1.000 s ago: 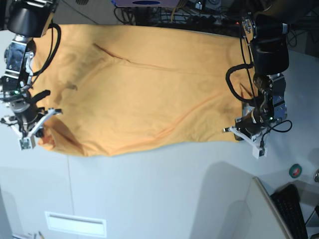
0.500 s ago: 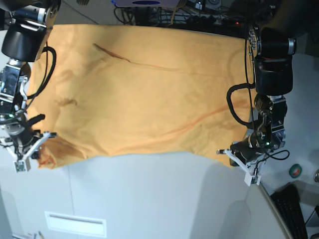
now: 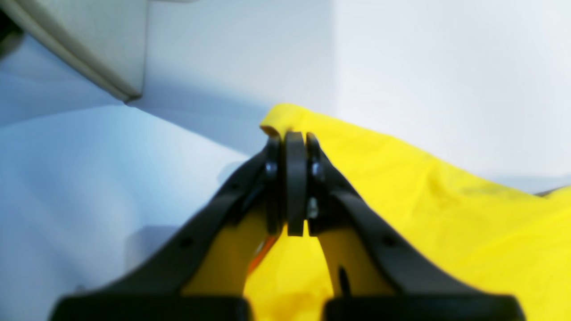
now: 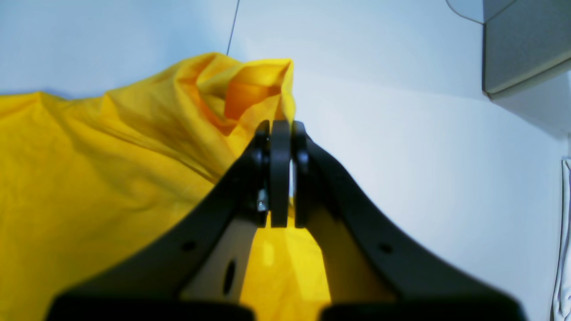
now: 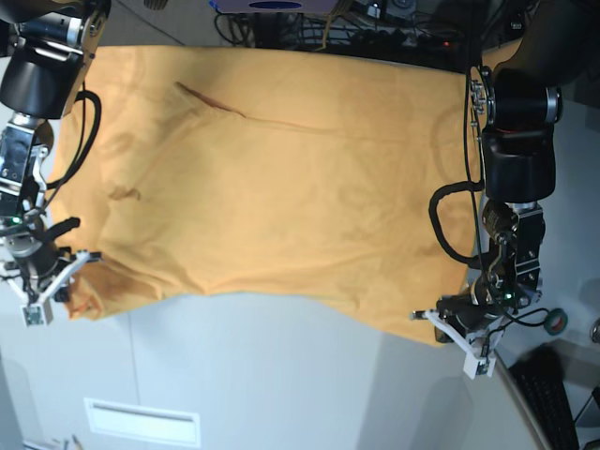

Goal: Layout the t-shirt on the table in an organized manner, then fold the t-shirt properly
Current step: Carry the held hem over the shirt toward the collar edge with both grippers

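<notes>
The orange t-shirt point(image 5: 272, 178) lies spread wide across the far half of the pale table point(image 5: 281, 375), with its plain side up and a few creases. My left gripper point(image 5: 457, 337), on the base view's right, is shut on the shirt's near right corner. The left wrist view shows that gripper point(image 3: 294, 138) clamping a small fold of the t-shirt point(image 3: 446, 214). My right gripper point(image 5: 56, 286), on the base view's left, is shut on the near left corner. In the right wrist view the gripper point(image 4: 281, 129) pinches a bunched edge of the t-shirt point(image 4: 111, 169) over the table point(image 4: 401, 133).
A black keyboard point(image 5: 553, 398) and a green tape roll point(image 5: 557, 322) sit at the near right. Cables point(image 5: 375, 28) run behind the shirt. A grey raised panel point(image 3: 89, 44) stands near the left gripper. A white slot point(image 5: 141, 422) lies at the near left.
Both grippers have drawn the shirt's near edge toward the front of the table. The left gripper has come further, so the right corner now sits lower.
</notes>
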Controlling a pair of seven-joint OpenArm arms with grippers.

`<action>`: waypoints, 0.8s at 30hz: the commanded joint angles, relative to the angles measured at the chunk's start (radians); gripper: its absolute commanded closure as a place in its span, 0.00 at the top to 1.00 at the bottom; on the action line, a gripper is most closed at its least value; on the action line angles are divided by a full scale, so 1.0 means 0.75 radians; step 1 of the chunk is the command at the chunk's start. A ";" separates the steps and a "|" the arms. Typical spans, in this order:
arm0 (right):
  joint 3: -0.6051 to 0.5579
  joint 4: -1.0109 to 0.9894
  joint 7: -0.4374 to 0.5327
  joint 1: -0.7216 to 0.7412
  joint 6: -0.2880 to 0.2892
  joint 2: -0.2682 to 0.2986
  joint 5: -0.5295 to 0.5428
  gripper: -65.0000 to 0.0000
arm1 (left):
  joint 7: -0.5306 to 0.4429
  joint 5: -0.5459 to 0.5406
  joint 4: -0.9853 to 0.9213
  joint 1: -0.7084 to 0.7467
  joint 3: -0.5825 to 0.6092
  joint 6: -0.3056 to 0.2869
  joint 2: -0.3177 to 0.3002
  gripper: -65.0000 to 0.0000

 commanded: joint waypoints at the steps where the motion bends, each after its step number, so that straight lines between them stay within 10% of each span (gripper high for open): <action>1: 0.006 0.031 0.035 0.031 -0.006 0.019 0.011 0.00 | -0.027 -0.014 0.021 -0.055 -0.001 -0.004 -0.012 0.00; 24: 0.082 0.035 0.033 -0.096 -0.006 0.080 0.013 0.00 | -0.019 -0.028 0.496 0.495 -0.035 -0.004 -0.098 0.00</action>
